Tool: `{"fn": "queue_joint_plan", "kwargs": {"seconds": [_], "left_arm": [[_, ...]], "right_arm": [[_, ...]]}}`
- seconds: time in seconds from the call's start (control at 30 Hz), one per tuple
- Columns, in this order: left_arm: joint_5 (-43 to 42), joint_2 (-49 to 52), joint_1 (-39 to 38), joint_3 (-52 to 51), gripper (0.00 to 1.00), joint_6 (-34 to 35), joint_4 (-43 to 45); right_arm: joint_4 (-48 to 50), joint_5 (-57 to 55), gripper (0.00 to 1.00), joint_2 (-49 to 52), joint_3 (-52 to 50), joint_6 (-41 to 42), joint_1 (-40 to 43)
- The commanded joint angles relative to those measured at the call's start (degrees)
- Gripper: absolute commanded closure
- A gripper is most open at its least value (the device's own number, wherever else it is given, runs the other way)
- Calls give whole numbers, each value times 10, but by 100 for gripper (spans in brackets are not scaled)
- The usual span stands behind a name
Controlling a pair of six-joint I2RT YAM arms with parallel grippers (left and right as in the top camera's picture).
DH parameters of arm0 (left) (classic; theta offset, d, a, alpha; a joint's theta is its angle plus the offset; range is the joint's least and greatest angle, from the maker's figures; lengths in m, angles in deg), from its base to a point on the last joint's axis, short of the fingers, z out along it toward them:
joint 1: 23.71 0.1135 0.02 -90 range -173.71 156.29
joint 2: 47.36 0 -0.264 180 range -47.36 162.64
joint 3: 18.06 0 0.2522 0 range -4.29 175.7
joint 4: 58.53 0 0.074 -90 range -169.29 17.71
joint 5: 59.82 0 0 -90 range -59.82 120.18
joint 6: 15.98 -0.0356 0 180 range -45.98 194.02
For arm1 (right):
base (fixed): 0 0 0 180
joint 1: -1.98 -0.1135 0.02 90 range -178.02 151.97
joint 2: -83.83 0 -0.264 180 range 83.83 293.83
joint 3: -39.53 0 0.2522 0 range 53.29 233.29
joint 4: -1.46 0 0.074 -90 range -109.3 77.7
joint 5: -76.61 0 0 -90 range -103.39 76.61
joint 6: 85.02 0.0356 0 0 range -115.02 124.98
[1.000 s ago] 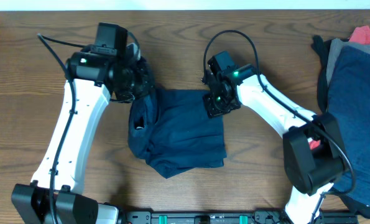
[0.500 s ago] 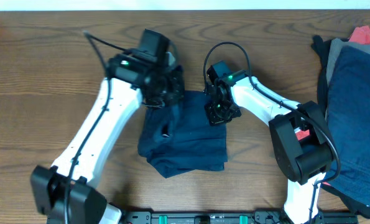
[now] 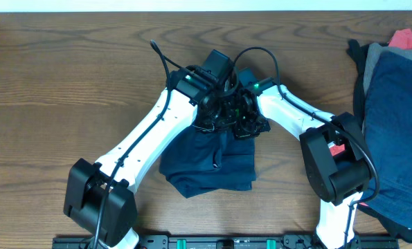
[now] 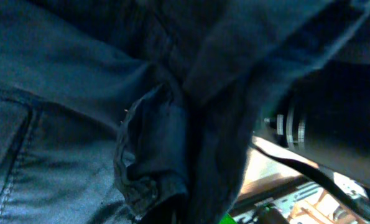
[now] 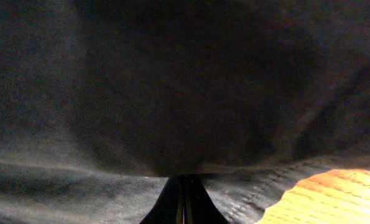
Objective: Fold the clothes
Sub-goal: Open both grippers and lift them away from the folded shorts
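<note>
Navy garment [image 3: 209, 162]: is lying bunched on the wooden table [image 3: 67, 83], spreading from both grippers back toward the arm bases, with its far edge gathered up at them. Left gripper [image 3: 216, 116]: is raised well above the table, just beside the right gripper [image 3: 246, 123]. Its wrist view is filling with folded navy cloth, so how far it is open cannot be told. Right gripper: fingers [image 5: 172, 208] are pressing together to a thin slit, pinching cloth that is draping over the lens. Stacked clothes [image 3: 392, 111], navy with a grey piece [image 3: 375, 55] and a red piece [image 3: 406, 38], are lying well off to the right gripper's outer side.
</note>
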State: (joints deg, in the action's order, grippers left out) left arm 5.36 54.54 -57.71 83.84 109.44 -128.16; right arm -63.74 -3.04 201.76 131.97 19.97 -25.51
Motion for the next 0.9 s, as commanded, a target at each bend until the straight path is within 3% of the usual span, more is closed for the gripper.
{"fn": "queue_joint_plan", "kwargs": {"seconds": [0.0,0.07,0.13,0.2,0.23,0.43,0.53,0.67,0.87], "left_arm": [[-61,-13,5,9,93,9,21],[-88,-23,12,9,87,9,42],[-98,-33,21,9,61,9,51],[-99,-47,30,9,27,9,46],[-102,-52,36,9,21,9,43],[-96,-102,117,9,18,-48,17],[-74,-112,176,9,9,-76,4],[-58,-92,236,8,2,-108,-8],[-58,-22,249,8,1,-153,-11]], "right_arm": [[-3,-54,98,20,-12,18,1],[-9,-44,99,17,-9,24,1],[-20,-38,99,10,-4,24,2],[-40,-41,99,-3,12,24,5],[-49,-44,98,-10,20,24,7],[-127,-107,95,-90,95,49,54],[-148,-120,94,-133,130,32,74],[-151,-70,94,-187,144,-11,75],[-162,8,93,-180,131,-40,43]]}}
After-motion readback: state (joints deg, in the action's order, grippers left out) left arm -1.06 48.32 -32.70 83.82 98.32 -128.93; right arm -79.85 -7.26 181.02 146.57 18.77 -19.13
